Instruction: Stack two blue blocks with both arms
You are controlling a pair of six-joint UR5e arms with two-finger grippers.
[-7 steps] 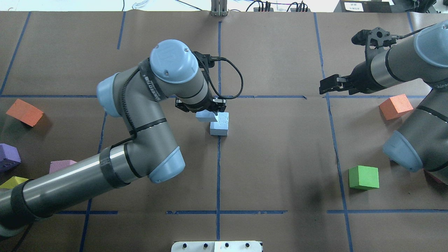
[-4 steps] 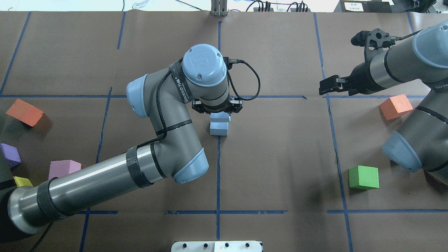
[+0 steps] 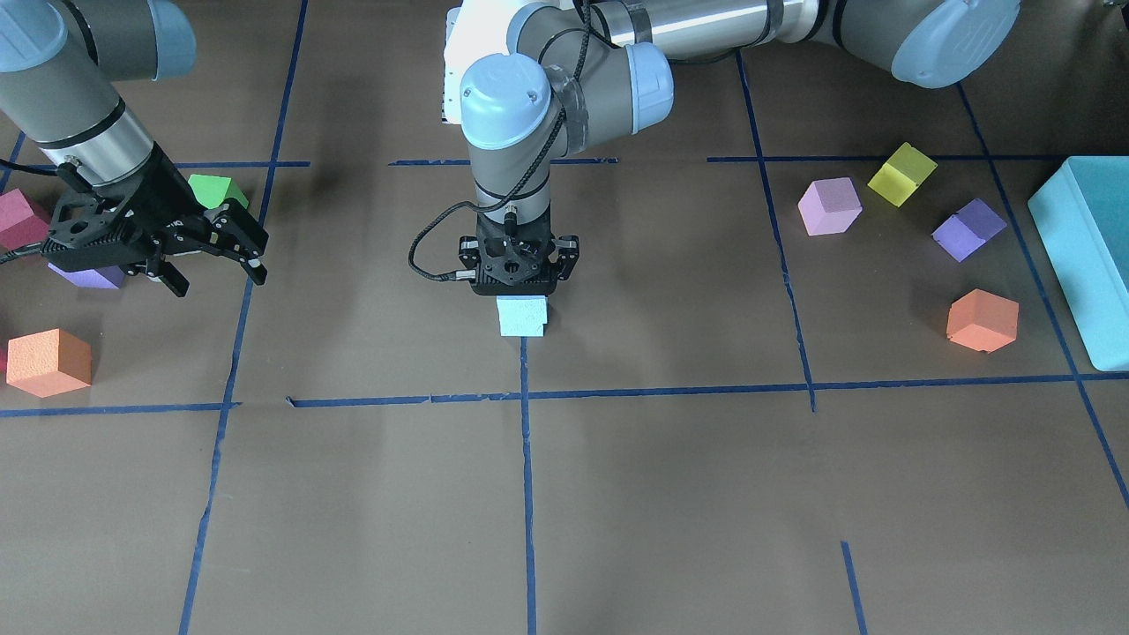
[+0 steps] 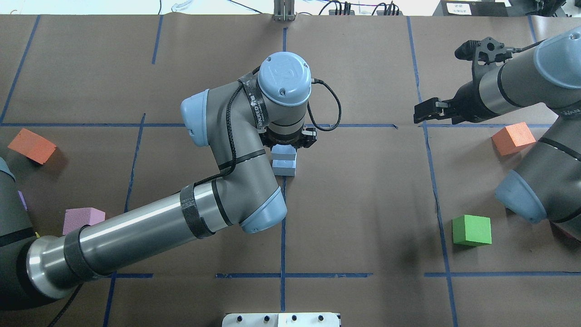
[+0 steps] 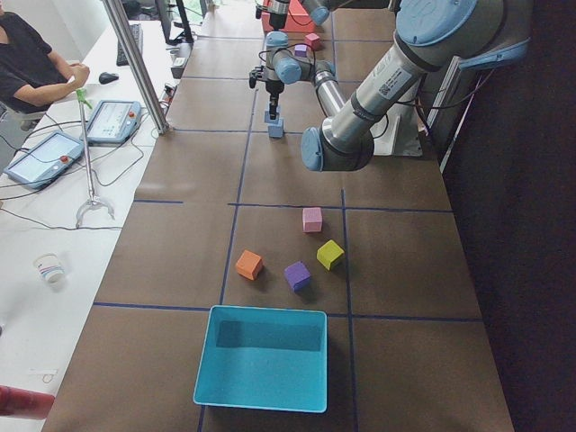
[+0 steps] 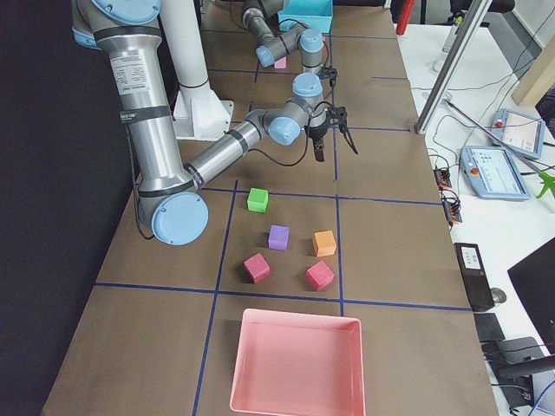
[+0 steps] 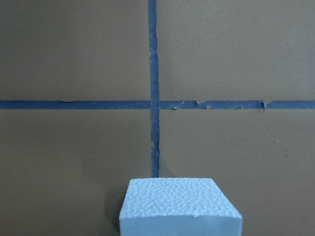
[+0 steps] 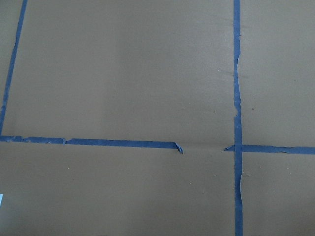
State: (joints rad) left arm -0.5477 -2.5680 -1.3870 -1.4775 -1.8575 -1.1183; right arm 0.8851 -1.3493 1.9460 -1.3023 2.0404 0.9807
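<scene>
Overhead: the left arm [image 4: 150, 236] bends over the middle of the brown paper-covered table [image 4: 363, 204]. The left gripper [image 4: 286, 145] points straight down, its jaws drawn in against two sides of the upper pale sky-blue foam cube [image 4: 284, 152]. That cube sits squarely on the lower pale sky-blue foam cube [image 4: 284, 169], which rests on the centre strip of blue tape [image 4: 283, 218]. White lettering on the black band [image 4: 258, 113] round the left arm's wrist is too blurred to read, as is the white label [image 4: 458, 8] at the far edge. The right gripper [image 4: 424, 113] hangs well apart, near an orange foam cube [image 4: 513, 138]. A green foam cube [image 4: 472, 230] lies nearer the robot.

Front-facing: the left gripper's black body hides the stack's top. One pale blue face shows beneath it, and the two cubes cannot be told apart there. The right gripper's fingers [image 3: 254, 265] are spread wide above the paper.

Left end: the stack stands far up the table under the left gripper, and a large teal box [image 5: 261, 360] lies nearest the camera.

Right end: the right gripper is splayed, and a pink tray [image 6: 295, 364] lies nearest.

Left wrist: a pale blue cube's pebbled face fills the bottom centre, short of a tape crossing.

Right wrist: brown paper and crossing tape.
</scene>
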